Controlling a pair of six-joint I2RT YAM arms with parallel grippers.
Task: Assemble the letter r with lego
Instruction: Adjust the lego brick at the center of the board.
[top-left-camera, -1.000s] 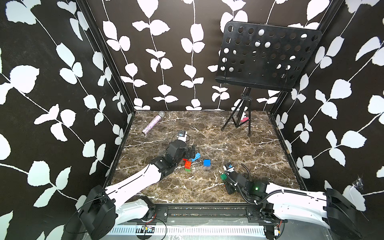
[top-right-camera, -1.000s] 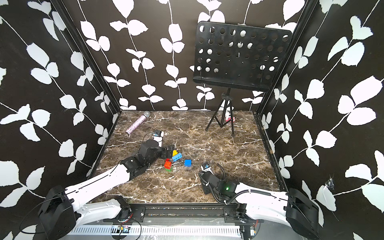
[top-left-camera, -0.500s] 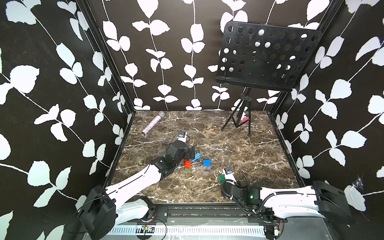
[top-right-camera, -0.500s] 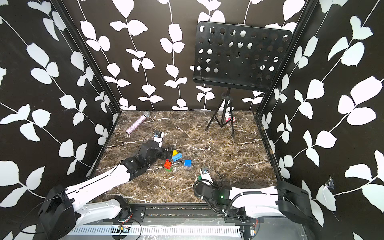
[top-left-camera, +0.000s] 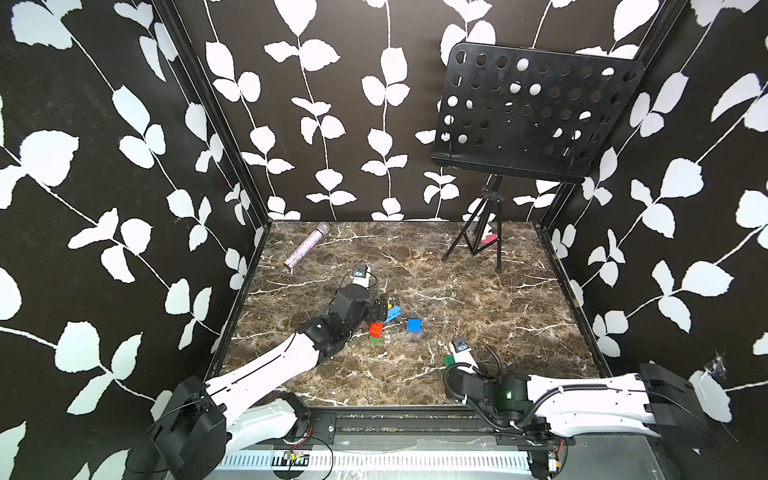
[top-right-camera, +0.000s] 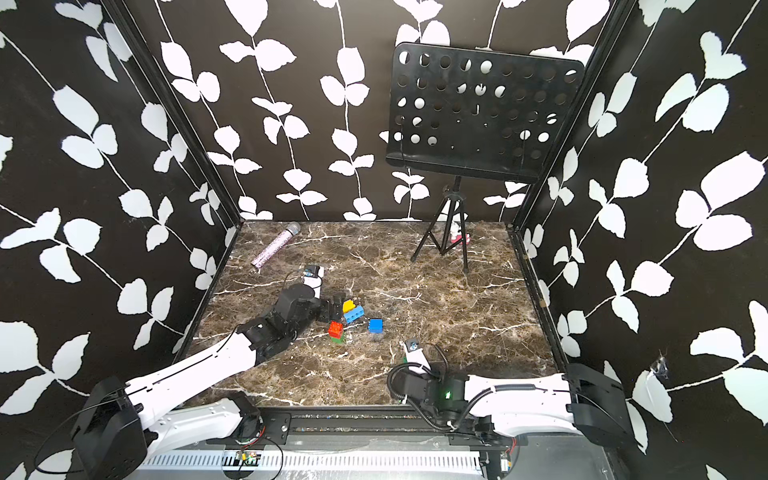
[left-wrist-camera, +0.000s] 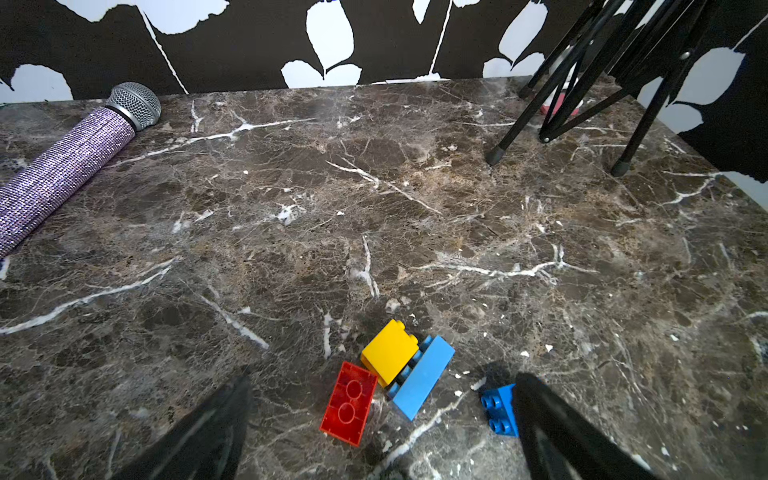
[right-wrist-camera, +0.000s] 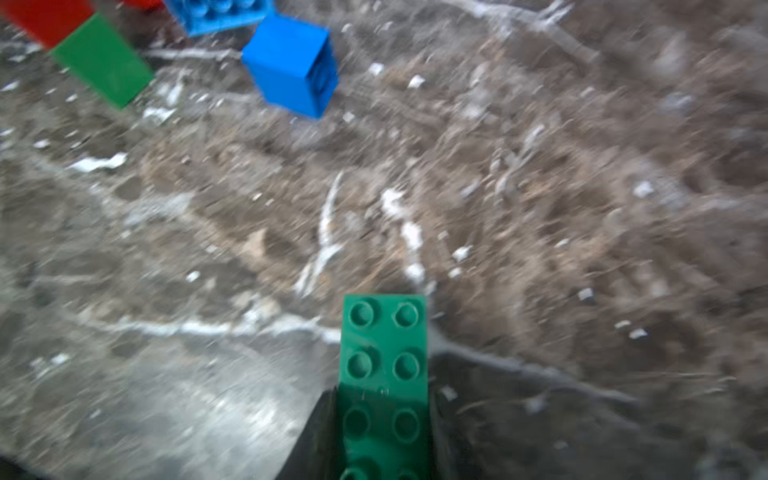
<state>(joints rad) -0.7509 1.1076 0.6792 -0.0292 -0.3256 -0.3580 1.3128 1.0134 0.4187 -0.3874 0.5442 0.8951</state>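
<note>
A loose cluster of lego lies mid-table: a red brick (top-left-camera: 376, 329) stacked on a green one (top-left-camera: 376, 340), a yellow brick (top-left-camera: 390, 305) against a light blue one (top-left-camera: 393, 313), and a blue brick (top-left-camera: 414, 325) apart to the right. My left gripper (top-left-camera: 382, 305) hovers low at the cluster's left, open. In the left wrist view the red (left-wrist-camera: 349, 403), yellow (left-wrist-camera: 390, 351) and light blue (left-wrist-camera: 424, 376) bricks lie between its fingers. My right gripper (right-wrist-camera: 382, 399) is shut on the long dark green brick (right-wrist-camera: 384, 365), near the front of the table (top-left-camera: 449, 359).
A glittery purple microphone (top-left-camera: 305, 249) lies at the back left. A black music stand (top-left-camera: 482, 237) stands on its tripod at the back right, with a small pink thing (top-left-camera: 490, 239) under it. Black leaf-patterned walls close three sides.
The right arm has sunk lower and drawn back toward the front edge, with the dark green brick still in its grip. The left arm has moved slightly back to the left.
</note>
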